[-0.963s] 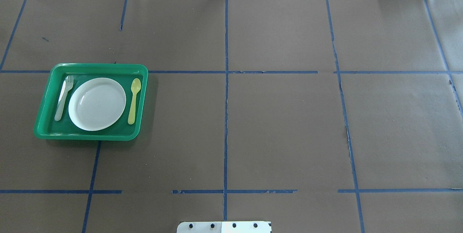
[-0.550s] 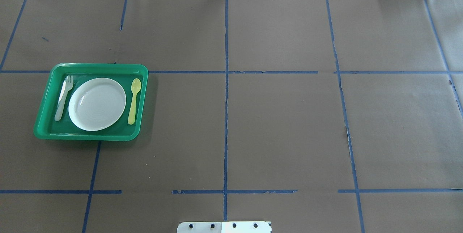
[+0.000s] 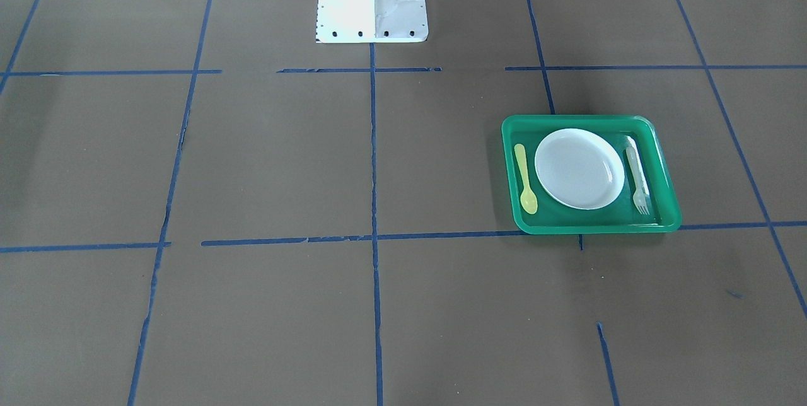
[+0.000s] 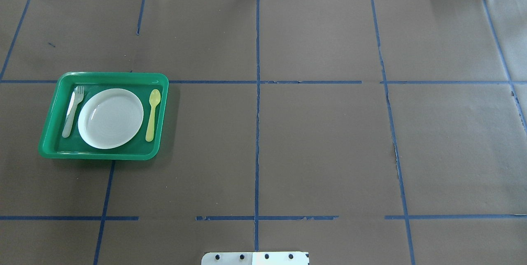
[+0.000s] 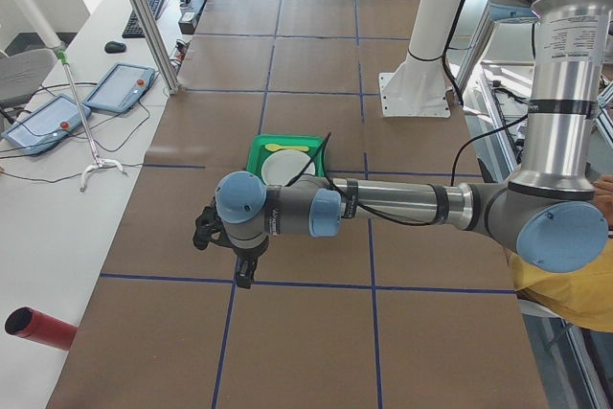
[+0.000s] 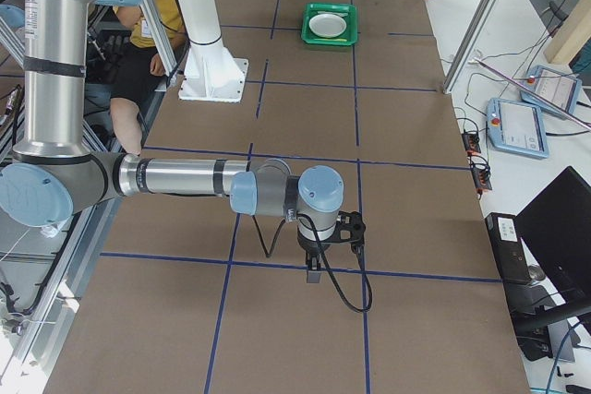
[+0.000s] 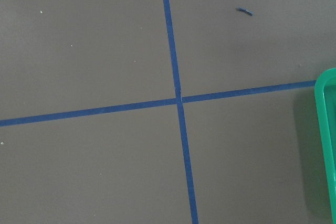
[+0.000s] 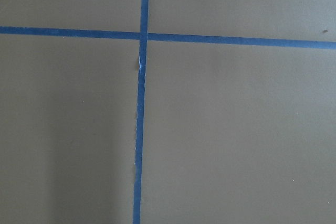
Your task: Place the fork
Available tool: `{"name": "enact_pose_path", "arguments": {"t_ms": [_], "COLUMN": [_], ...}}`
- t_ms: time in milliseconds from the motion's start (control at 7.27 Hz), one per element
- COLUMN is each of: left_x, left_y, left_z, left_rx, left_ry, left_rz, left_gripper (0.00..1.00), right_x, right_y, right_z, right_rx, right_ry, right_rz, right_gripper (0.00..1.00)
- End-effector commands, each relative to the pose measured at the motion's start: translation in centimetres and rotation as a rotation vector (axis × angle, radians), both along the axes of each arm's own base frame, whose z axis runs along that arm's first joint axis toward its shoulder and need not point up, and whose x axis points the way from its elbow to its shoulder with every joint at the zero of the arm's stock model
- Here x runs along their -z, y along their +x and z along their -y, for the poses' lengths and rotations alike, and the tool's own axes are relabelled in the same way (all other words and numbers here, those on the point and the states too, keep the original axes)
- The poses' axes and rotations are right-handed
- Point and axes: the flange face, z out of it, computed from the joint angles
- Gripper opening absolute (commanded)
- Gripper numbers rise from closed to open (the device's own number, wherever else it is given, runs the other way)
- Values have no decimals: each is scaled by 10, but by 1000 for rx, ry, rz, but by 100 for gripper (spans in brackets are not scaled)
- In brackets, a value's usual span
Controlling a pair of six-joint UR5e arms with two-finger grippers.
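- Pale translucent plastic fork (image 4: 72, 112) lies flat in the green plastic tray (image 4: 111, 76), beside the round white plate (image 4: 110, 118).
- Left gripper (image 5: 244, 277), right gripper (image 6: 314, 273) — grip state: empty; how far open, can't tell.

Green rectangular plastic tray (image 7: 331, 129): beside the left gripper (image 5: 246, 273), cut off by the wrist view's right edge.

Small pale translucent plastic fork (image 4: 73, 111): hidden behind that gripper's arm from the left end.

Left gripper, right gripper (image 6: 314, 274): empty; jaw opening not readable (side views only).
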Motion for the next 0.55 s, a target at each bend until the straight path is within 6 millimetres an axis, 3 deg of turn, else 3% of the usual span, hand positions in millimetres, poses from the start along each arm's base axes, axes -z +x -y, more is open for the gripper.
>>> {"name": "enact_pose_path", "arguments": {"t_ms": [0,275,412], "left_x": [-12,-20,-24], "left_y": [0,-14,-15], "left_z": [-10,-1,-1], "left_rx": [-2,18,17], "left_ry": [32,32,25], "left_rz": [17,217,217], "left_gripper": [100,100,100], "right_x": [0,0,0], "right_y": [0,0,0], "right_z": [0,0,0], "right_rx": [0,0,0], "right_ry": [0,0,0], "right_rz": [0,0,0], "right_gripper": [100,100,100]}}
